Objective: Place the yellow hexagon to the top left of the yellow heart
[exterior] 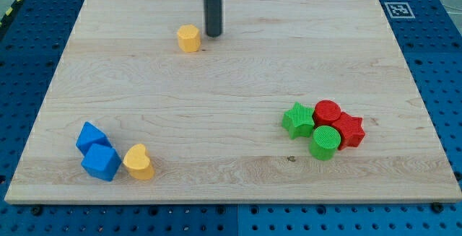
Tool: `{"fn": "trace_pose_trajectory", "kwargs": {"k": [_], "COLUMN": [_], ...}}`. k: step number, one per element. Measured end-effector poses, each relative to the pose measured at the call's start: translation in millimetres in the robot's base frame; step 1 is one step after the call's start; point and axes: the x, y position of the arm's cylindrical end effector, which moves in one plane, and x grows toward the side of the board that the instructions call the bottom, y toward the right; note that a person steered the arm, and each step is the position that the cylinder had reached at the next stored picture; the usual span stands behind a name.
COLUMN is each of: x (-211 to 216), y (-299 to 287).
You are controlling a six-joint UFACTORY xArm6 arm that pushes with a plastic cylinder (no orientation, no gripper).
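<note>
Near the desk's (231, 171) bottom left corner sit two blue blocks (97, 153), one touching the other, and just beside them on the right the yellow heart (138, 162). Far up towards the top edge, left of its middle, lies the yellow hexagon (188, 38), well apart from the heart. My tip (214, 35) rests just to the hexagon's right, close by it; whether it touches I cannot tell. I have no hand to open or close, only this rod, and it holds nothing. Towards the bottom right corner a green star (298, 119), a green cylinder (325, 142), a red cylinder (327, 112) and a red star-like block (349, 129) huddle together. As I judge it, the hexagon already stands above the heart but to its right, so little is done: it has to travel down the desk and leftward, ending near the heart's upper left, above the blue blocks.
</note>
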Motion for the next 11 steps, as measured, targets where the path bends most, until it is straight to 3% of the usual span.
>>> {"fn": "trace_pose_trajectory", "kwargs": {"k": [1, 3, 5, 6, 7, 8, 10, 11], "x": [22.8, 117.7, 92.6, 111.9, 159.9, 174.1, 146.0, 171.6], "y": [-62.2, -111.0, -119.3, -117.0, -118.7, -124.7, -96.5, -95.4]}}
